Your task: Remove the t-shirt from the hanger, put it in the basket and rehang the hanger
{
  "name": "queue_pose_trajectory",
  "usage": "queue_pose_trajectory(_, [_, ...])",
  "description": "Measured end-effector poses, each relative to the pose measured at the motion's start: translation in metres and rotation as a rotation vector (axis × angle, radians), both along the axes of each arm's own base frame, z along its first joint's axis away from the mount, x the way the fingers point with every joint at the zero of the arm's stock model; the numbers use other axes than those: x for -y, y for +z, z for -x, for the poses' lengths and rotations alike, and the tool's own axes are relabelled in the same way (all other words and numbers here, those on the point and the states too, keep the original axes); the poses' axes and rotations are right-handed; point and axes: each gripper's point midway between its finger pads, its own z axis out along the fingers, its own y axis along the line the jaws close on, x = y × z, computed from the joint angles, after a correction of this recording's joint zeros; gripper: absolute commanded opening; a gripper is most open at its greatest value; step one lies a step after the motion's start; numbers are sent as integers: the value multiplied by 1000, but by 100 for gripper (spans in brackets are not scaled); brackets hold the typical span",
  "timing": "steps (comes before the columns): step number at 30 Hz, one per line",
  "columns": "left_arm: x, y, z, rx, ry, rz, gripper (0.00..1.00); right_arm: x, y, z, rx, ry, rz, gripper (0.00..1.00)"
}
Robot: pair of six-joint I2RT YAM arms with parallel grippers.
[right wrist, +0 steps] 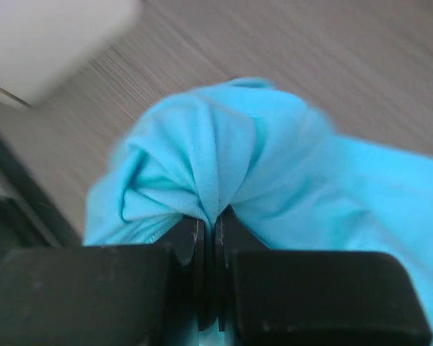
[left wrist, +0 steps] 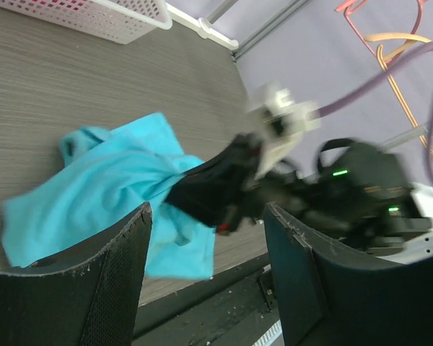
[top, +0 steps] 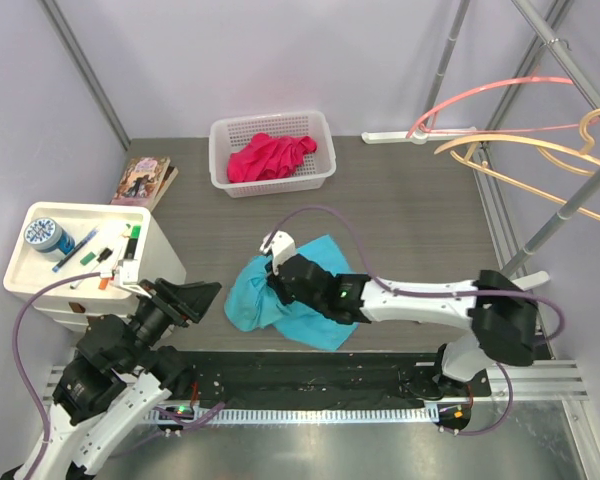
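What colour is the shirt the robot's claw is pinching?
Plain turquoise blue. The t-shirt shows best in the right wrist view, pinched by the right claw.

Robot lab cell, white panels (top: pixel 280 60), metal framing (top: pixel 86 70)

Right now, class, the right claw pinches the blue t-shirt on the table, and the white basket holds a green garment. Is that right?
No: the top view shows the garment in the white basket is pink. The right claw does pinch the blue t-shirt on the table.
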Motion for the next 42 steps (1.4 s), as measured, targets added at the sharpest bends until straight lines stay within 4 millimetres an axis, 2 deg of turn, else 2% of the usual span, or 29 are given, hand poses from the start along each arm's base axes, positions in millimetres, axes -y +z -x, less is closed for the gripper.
queue_pose_trajectory(2, [-1, 0, 0, 0, 3, 0, 64, -14, 50, 6, 6, 24, -147, 1])
queue_pose_trajectory(5, [-3, 2, 1, 3, 8, 2, 64, -6, 123, 10, 38, 24, -348, 1])
queue_pose_trajectory(7, [-3, 3, 1, 4, 10, 3, 64, 8, 152, 6, 56, 0, -440, 1])
queue_pose_trajectory(8, [-3, 3, 1, 4, 10, 3, 64, 18, 158, 2, 61, -22, -465, 1])
queue_pose_trajectory(9, [-3, 3, 1, 5, 10, 3, 64, 28, 157, -4, 64, -49, -474, 1])
queue_pose_trajectory(11, [-3, 3, 1, 4, 10, 3, 64, 50, 133, -15, 57, -112, -439, 1])
queue_pose_trajectory(13, [-3, 3, 1, 5, 10, 4, 64, 76, 85, -24, 33, -191, -334, 1])
queue_pose_trajectory(14, [-3, 3, 1, 6, 10, 4, 64, 95, 50, -26, 13, -248, -235, 1])
queue_pose_trajectory(16, [-3, 4, 1, 8, 10, 7, 64, 125, 3, -25, -15, -318, -70, 1])
queue_pose_trajectory(18, [-3, 3, 1, 11, 9, 10, 64, 151, -28, -26, -19, -380, 95, 4])
queue_pose_trajectory(20, [-2, 1, 0, 7, 8, 8, 64, 163, -42, -27, -18, -409, 196, 8])
queue_pose_trajectory(23, [-1, -1, 0, 2, 8, 5, 64, 158, -43, -30, -11, -405, 243, 22])
queue_pose_trajectory(24, [-1, -1, -1, 2, 9, 6, 64, 153, -39, -30, -8, -398, 238, 33])
queue_pose_trajectory(26, [-2, -1, 0, 3, 9, 6, 64, 138, -28, -33, -1, -382, 204, 43])
queue_pose_trajectory(27, [-2, -1, 0, 4, 10, 7, 64, 130, -22, -34, -1, -373, 183, 52])
queue_pose_trajectory(28, [-3, -1, 1, 5, 10, 7, 64, 122, -15, -35, -2, -360, 157, 57])
queue_pose_trajectory(32, [-7, -1, 3, 7, 18, 4, 65, 101, 1, -34, -19, -318, 86, 83])
queue_pose_trajectory(33, [-8, 0, 4, 8, 21, 5, 65, 97, 3, -32, -26, -302, 76, 87])
queue_pose_trajectory(37, [-10, 2, 5, 11, 26, 7, 65, 87, 2, -21, -63, -223, 42, 94])
queue_pose_trajectory(42, [-10, 2, 5, 10, 26, 7, 65, 81, -13, -5, -101, -121, 35, 95])
